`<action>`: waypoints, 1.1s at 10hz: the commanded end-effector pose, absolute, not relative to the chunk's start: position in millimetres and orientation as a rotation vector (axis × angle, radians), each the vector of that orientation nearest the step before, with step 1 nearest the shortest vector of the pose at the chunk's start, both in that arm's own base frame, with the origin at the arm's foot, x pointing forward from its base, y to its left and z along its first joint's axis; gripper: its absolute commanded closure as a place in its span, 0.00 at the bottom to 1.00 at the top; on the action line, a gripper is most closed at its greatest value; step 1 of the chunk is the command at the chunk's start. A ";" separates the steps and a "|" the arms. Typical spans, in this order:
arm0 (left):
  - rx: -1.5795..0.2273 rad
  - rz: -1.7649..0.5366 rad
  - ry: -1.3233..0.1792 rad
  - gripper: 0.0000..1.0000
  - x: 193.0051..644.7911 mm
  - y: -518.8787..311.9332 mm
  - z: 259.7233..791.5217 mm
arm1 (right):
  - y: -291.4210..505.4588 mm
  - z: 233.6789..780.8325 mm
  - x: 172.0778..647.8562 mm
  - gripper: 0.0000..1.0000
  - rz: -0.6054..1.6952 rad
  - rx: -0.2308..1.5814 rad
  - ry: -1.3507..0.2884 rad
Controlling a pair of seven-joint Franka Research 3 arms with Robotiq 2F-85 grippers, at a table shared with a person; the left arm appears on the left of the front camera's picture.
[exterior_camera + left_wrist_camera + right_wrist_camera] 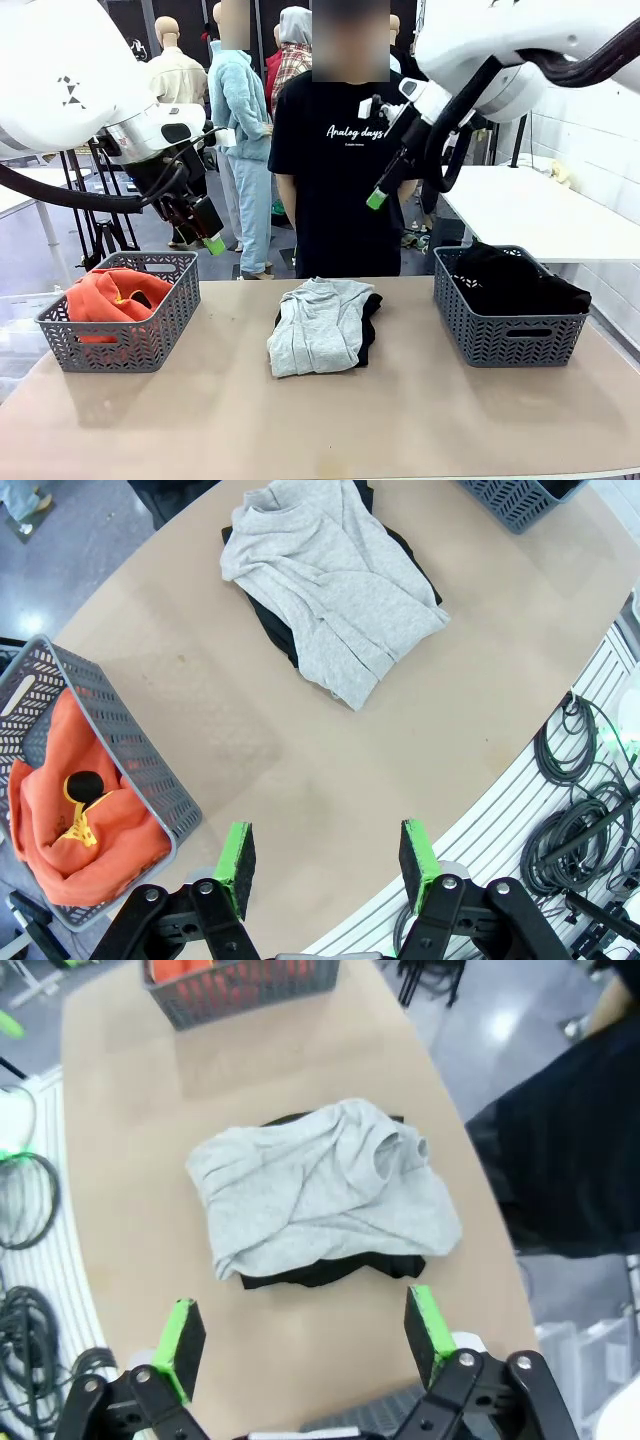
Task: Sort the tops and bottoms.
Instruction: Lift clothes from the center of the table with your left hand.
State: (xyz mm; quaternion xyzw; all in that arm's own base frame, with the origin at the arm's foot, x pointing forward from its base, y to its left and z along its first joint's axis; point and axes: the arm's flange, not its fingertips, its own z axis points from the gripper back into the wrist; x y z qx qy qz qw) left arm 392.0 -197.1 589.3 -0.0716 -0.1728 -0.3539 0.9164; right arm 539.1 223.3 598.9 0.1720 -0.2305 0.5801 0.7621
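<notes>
The grey sweatshirt (318, 325) lies in the middle of the table (300, 430), on top of a black garment (371, 322) that peeks out along its right side. Its long axis runs from the far edge toward the near edge. My right gripper (305, 1335) hangs above the far edge, almost over the pile. It is nearer than my left gripper (328, 855), which hovers by the left basket (120, 348) holding the orange hoodie (108, 296). Both sets of jaws stand apart, grasping and touching nothing. The right basket (510, 342) holds black fabric (512, 282).

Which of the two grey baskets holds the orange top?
The left basket, holding the orange top; the right basket holds black fabric.
</notes>
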 end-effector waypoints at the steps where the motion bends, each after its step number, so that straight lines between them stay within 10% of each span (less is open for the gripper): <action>1: -0.146 -0.728 -0.356 0.24 391.1 -196.6 589.5 | 217.5 598.4 519.9 0.00 1.306 0.340 -0.528; 11: -0.146 -0.728 -0.356 0.24 391.1 -196.6 589.5 | 163.4 619.4 486.6 0.00 1.220 0.307 -0.502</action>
